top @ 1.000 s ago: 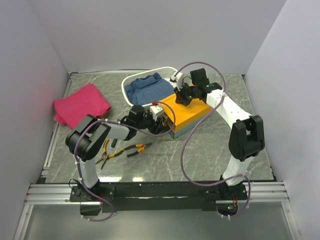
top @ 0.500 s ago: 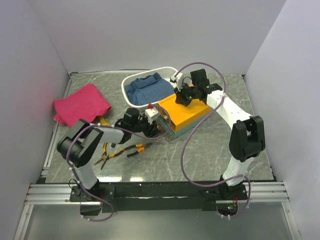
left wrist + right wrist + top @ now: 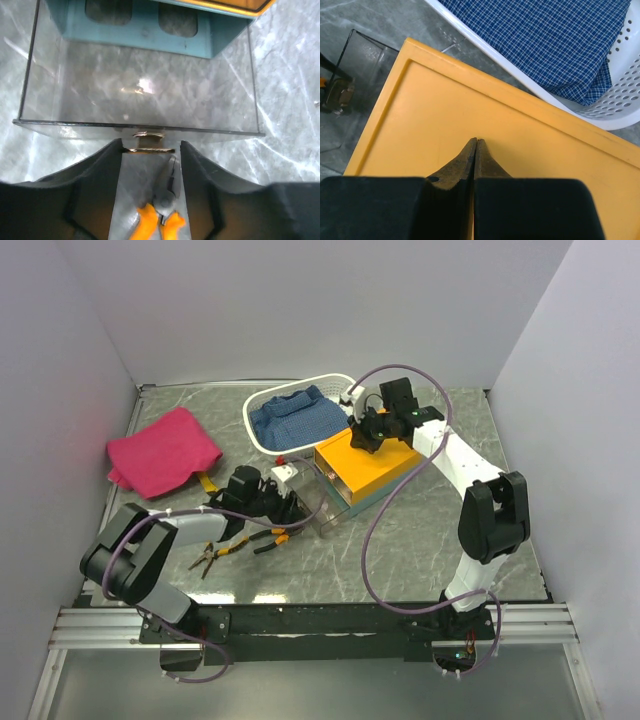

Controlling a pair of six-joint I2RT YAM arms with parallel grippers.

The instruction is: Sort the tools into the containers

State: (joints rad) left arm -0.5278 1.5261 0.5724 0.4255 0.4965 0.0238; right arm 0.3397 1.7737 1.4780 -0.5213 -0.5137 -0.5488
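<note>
The container is an orange-yellow box with a teal base. Its clear drawer stands pulled out to the left front. My left gripper is half open around the drawer's small metal knob, which spans the gap between the two fingers. Orange-handled pliers lie on the table right under that gripper. A second pair lies further left. My right gripper is shut, with its tips pressed on the orange lid near the box's far edge.
A white perforated basket with a blue checked cloth stands just behind the box. A pink cloth lies at the far left. A yellow piece sits left of the drawer.
My left arm has drawn back toward the near left with the knob in its grip, and the clear drawer has slid out of the box. The right gripper has stayed on the lid.
</note>
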